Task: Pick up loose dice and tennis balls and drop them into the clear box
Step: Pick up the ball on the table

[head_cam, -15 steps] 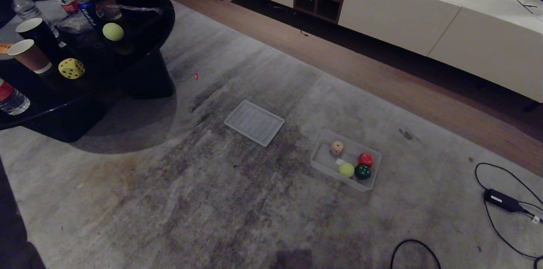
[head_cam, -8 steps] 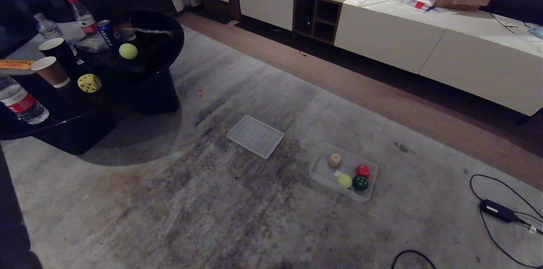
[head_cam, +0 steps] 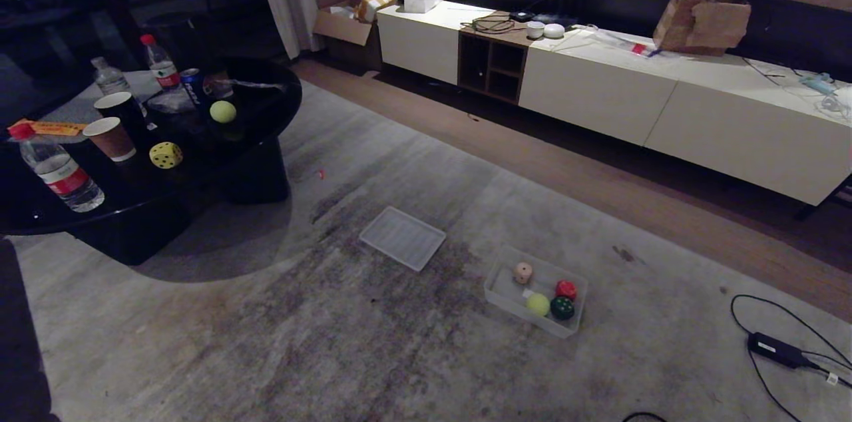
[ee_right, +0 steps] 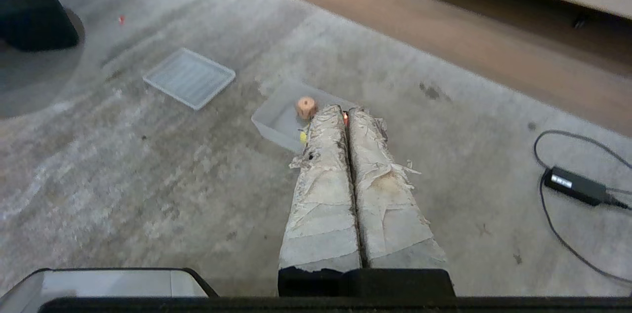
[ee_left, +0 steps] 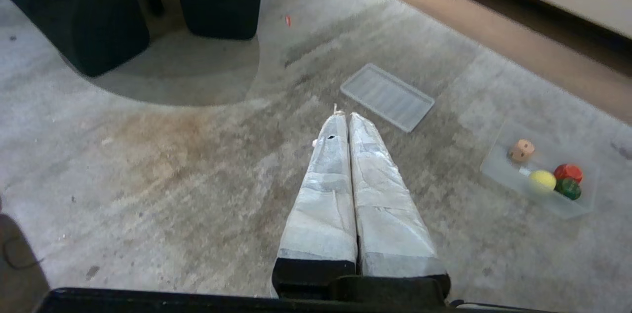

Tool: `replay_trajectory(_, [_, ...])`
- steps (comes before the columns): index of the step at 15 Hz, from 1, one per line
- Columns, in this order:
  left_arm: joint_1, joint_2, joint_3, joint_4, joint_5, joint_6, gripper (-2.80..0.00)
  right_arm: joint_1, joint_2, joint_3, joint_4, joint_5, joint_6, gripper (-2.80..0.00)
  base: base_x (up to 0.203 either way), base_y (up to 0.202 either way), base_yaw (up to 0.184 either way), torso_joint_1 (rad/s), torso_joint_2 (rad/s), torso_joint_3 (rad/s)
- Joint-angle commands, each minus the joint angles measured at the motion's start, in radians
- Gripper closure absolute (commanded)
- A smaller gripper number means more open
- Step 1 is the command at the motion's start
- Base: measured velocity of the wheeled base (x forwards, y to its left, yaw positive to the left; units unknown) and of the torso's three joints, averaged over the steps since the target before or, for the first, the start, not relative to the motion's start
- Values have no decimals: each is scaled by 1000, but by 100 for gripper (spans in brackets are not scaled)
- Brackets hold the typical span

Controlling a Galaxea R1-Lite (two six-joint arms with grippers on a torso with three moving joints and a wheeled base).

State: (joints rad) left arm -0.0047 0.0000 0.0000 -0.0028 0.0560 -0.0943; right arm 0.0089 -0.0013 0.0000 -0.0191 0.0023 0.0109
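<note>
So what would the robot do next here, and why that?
Probably roll toward the black table, since the loose pieces sit on it: a pale yellow die and a tennis ball. The clear box on the carpet already holds a beige die and another tennis ball. The left hand and right hand are both shut, empty, and far from the table.

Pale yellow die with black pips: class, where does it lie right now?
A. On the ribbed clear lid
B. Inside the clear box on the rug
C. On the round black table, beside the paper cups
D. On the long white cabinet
C: the pale yellow die sits on the black table, by a paper cup, far from the clear box.
</note>
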Motion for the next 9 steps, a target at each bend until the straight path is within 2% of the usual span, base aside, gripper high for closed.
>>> replay_trajectory(1, [0, 2, 2, 0, 1, -1, 0, 0, 1, 8, -1, 1, 0, 0, 0, 0, 0, 7, 7, 193])
replay_trajectory(9, [0, 2, 2, 1, -5, 10, 0, 0, 1, 8, -1, 1, 1, 0, 0, 0, 0, 1, 3, 193])
